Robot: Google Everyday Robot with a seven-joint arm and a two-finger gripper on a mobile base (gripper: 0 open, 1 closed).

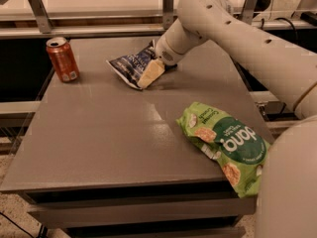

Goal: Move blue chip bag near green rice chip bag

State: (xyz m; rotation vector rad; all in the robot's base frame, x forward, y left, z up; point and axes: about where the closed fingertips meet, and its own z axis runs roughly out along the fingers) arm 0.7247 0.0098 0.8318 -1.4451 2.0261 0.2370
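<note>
The blue chip bag, a small crumpled navy foil bag with white lettering, lies on the grey table at the back middle. My gripper comes down from the right and rests on the bag's right end, touching it. The bag lies flat on the table. The green rice chip bag, large and light green with a dark round logo, lies at the front right, with its lower end hanging over the table's front edge. The two bags are well apart.
An orange-red soda can stands upright at the table's back left. My white arm crosses over the table's back right. A metal rail runs behind the table.
</note>
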